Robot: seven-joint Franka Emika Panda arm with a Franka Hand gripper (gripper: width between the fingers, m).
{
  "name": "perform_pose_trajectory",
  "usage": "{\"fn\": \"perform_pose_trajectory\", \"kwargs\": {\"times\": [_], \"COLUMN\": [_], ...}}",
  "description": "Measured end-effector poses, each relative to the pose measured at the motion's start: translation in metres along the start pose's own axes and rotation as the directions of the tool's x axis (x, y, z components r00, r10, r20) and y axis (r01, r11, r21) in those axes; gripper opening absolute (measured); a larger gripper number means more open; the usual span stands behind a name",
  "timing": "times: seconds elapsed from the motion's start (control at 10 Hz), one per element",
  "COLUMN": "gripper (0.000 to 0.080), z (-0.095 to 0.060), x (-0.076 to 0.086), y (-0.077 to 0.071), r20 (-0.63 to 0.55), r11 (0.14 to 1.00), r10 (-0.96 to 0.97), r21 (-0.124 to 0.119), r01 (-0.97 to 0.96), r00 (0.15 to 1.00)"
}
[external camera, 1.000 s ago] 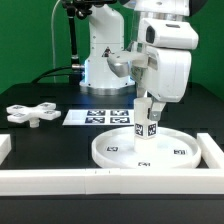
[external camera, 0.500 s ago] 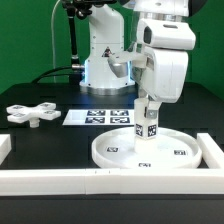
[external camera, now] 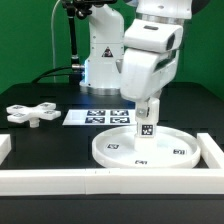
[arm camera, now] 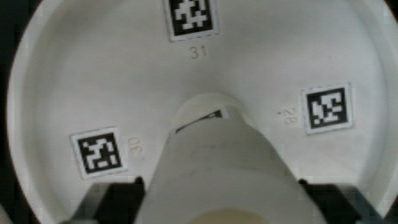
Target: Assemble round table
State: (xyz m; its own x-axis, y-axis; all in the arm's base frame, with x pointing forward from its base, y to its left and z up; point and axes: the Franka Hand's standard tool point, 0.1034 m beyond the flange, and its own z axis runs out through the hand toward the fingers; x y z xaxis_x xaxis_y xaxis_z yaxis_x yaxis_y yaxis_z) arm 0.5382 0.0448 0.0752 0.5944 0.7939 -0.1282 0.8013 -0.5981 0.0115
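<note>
White plastic disc (external camera: 186, 138): large, round and rimmed, lying flat on the black table (external camera: 50, 145) at about four o'clock of the exterior view; its front edge is near the front rail.
Disc tags: three small black-and-white squares show on its face in the wrist view, spread round the middle.
Leg (external camera: 146, 130): short white cylinder, upright at the disc's centre with its lower end meeting the disc face; a square tag sits on the side facing the exterior camera.
Gripper (external camera: 148, 107): comes down from twelve o'clock onto the top of the leg, clamped on it; in the wrist view a dark finger (arm camera: 121, 200) presses against one flank of the leg and its partner against the other.
Arm: the white wrist housing leans over the disc, with the base tower behind at about twelve o'clock.
Cross-shaped base (external camera: 30, 114): standing on its short stub, arms raised off the table, at nine o'clock of the disc, well apart from it, with nothing touching it.
Marker board (external camera: 105, 117): flat on the table between the cross-shaped base and the disc, at about ten o'clock of the disc.
Border rails (external camera: 100, 181): white bars at the table's edge, one at six o'clock and one at three o'clock of the disc.
</note>
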Motion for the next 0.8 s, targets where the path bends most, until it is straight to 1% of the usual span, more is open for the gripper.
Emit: {"fn": "perform_pose_trajectory", "kwargs": {"times": [0.3, 0.5, 0.6, 0.7, 0.8], "gripper": [0.0409, 0.0409, 0.0409, 0.0409, 0.0409], "z": [0.0001, 0.0001, 0.0001, 0.0017, 0.0025], "x": [0.0001, 0.0003, 0.0, -0.0028, -0.004], "y": [-0.0001, -0.0003, -0.0003, -0.0009, -0.001], "r20": [-0.001, -0.001, -0.002, -0.007, -0.009], "r11": [0.981, 0.956, 0.93, 0.861, 0.78], "r10": [0.194, 0.293, 0.367, 0.507, 0.624], "r21": [0.001, 0.002, 0.006, 0.04, 0.064], "r01": [-0.194, -0.293, -0.367, -0.507, -0.623], "r00": [0.981, 0.956, 0.93, 0.862, 0.781]}}
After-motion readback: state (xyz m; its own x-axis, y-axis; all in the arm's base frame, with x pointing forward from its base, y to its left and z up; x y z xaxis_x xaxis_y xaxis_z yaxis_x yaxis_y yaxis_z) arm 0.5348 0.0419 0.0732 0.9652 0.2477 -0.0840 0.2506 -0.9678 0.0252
